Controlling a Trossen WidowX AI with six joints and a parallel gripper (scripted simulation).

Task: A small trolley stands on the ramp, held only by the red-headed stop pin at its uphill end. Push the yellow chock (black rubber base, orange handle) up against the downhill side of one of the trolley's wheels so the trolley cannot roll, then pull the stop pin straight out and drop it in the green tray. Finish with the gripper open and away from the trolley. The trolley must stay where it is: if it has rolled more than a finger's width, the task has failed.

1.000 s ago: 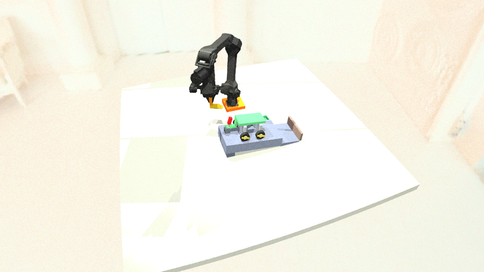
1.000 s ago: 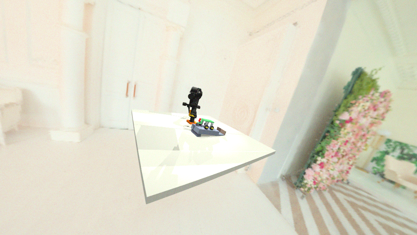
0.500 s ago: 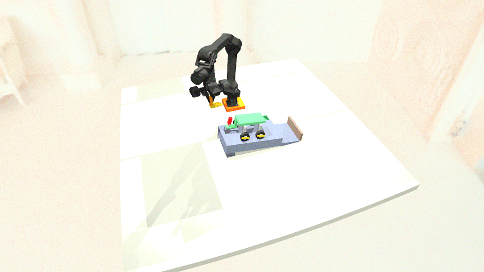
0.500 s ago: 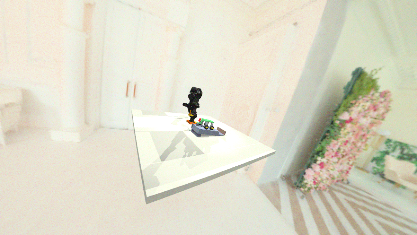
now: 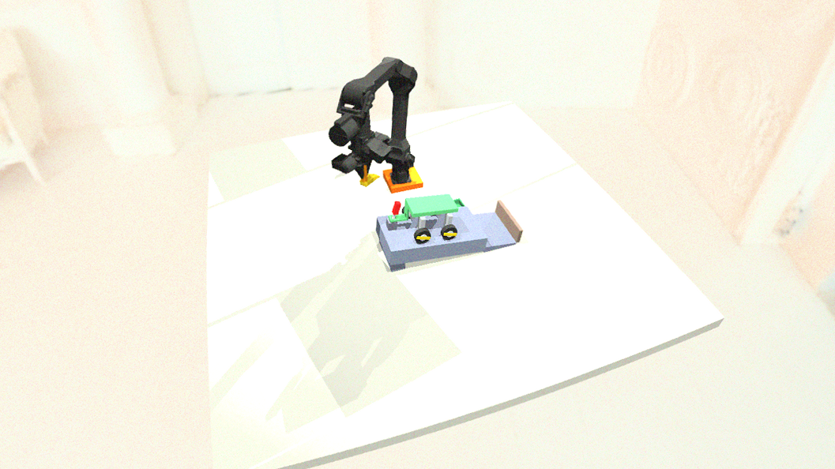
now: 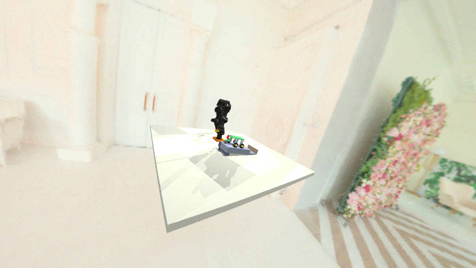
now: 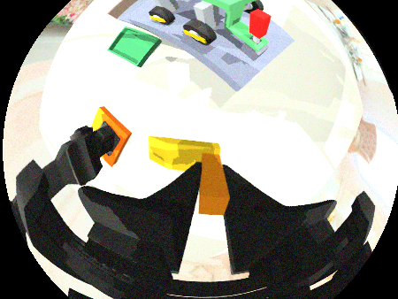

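Observation:
My gripper [image 5: 365,171] [image 6: 218,128] [image 7: 210,168] is shut on the orange handle [image 7: 213,188] of the yellow chock [image 5: 367,179] [image 7: 177,150]. It holds the chock low over the table, beside the arm's base and apart from the ramp. The trolley [image 5: 433,206] [image 6: 237,137] with a green top and black-and-yellow wheels [image 5: 422,235] [image 7: 199,32] stands on the blue-grey ramp [image 5: 436,247] [image 6: 233,150] [image 7: 248,71]. The red-headed stop pin [image 5: 396,207] [image 6: 227,136] [image 7: 258,24] stands at its uphill end. The green tray [image 7: 134,46] lies on the table beside the ramp.
The arm's orange base plate [image 5: 393,180] [image 7: 113,127] sits just behind the ramp. A brown end stop [image 5: 509,219] [image 6: 252,148] closes the ramp's low end. The white table [image 5: 536,295] drops off at its front and right edges.

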